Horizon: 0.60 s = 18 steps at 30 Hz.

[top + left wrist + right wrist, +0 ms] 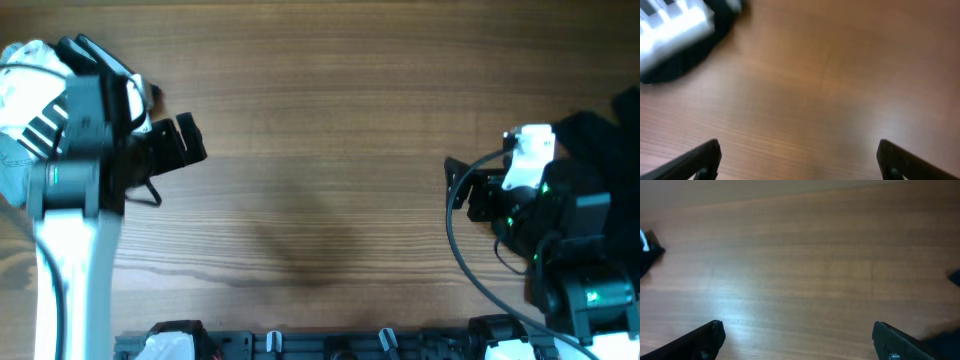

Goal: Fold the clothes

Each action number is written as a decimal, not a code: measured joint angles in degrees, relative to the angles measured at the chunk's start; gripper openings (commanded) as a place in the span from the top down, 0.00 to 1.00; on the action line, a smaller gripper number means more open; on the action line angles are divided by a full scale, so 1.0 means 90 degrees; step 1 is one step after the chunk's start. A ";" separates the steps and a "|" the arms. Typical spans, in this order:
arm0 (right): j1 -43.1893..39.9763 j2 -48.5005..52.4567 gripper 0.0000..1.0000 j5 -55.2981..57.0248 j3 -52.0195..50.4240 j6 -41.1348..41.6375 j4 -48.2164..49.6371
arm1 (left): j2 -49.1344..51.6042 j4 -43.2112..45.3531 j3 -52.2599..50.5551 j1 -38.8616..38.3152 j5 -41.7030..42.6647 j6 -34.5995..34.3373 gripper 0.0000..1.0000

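Observation:
The white T-shirt with black bars (pixel 18 110) lies folded on a pile at the far left edge, partly hidden by my left arm. The black garment (pixel 612 128) lies at the far right, partly under my right arm. My left gripper (pixel 185 142) is open and empty over bare wood, just right of the T-shirt. My right gripper (pixel 458 186) is open and empty, just left of the black garment. In the left wrist view a blurred white patch with black bars (pixel 671 24) sits on a dark mass at the top left, beyond the open jaws (pixel 799 160). The right wrist view shows open jaws (pixel 799 337) over wood.
The wooden table (pixel 320 130) runs between the two arms. A rail with clips (pixel 300 345) runs along the near edge. A black cable (pixel 460 250) loops off my right arm. Dark scraps show at the left edge (pixel 646 256) and the right edge (pixel 955 276) of the right wrist view.

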 measured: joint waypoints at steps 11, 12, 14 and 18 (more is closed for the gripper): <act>-0.0002 0.0918 0.00 0.0117 -0.0726 0.0049 -0.0070 | -0.3067 0.0102 -0.1428 0.0000 0.0000 -0.0022 0.00; -0.0002 0.1173 0.00 0.0117 -0.0729 0.0049 -0.0073 | -0.3062 0.0104 -0.1438 -0.0002 0.0000 -0.0022 0.00; -0.0002 0.1569 0.00 0.0117 -0.0729 0.0049 -0.0070 | -0.3062 0.0097 -0.1445 -0.0002 0.0000 -0.0022 0.00; -0.0002 0.1549 0.00 0.0211 -0.0770 0.0044 0.0007 | -0.3062 0.0092 -0.1445 -0.0002 0.0000 -0.0022 0.00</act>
